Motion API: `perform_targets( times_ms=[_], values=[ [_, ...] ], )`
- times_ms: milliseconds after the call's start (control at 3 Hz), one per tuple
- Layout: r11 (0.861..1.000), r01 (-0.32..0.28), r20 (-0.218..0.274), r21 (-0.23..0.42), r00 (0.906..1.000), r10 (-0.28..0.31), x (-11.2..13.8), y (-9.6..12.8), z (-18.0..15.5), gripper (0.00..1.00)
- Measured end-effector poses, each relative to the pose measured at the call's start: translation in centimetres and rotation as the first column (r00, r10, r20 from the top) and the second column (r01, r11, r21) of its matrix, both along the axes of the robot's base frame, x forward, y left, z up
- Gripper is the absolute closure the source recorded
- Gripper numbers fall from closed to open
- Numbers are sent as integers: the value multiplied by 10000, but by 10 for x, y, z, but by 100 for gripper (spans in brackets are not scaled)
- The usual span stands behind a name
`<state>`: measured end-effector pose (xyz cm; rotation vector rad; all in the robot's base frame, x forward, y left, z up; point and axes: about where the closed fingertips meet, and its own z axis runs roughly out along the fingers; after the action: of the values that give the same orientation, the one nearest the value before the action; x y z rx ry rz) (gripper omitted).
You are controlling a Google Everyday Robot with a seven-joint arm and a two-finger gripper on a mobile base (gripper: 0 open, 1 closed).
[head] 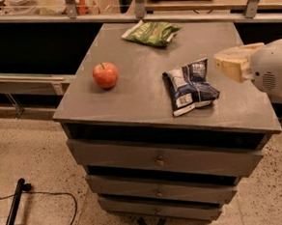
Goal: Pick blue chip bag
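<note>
The blue chip bag (189, 86) lies flat and crumpled on the right half of the grey cabinet top (140, 100), dark navy with white patches. My gripper (232, 62) comes in from the right edge of the view, cream-coloured on a white arm (273, 69). It hovers just right of the bag's upper right corner, apart from it.
A red apple (105, 75) stands on the left of the cabinet top. A green chip bag (151, 33) lies at the back. The cabinet has several drawers below. A glass-fronted counter runs behind. A black cable and pole (14, 210) lie on the floor at lower left.
</note>
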<state>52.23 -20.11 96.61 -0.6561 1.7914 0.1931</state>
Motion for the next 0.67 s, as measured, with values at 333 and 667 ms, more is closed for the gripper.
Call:
perform_targets(
  times_ms=[333, 667],
  values=[
    [10000, -15, -517, 97, 9987, 20, 5, 0, -24, 36],
    [9994, -306, -920, 135, 9953, 317, 10, 2, -49, 12]
  ],
)
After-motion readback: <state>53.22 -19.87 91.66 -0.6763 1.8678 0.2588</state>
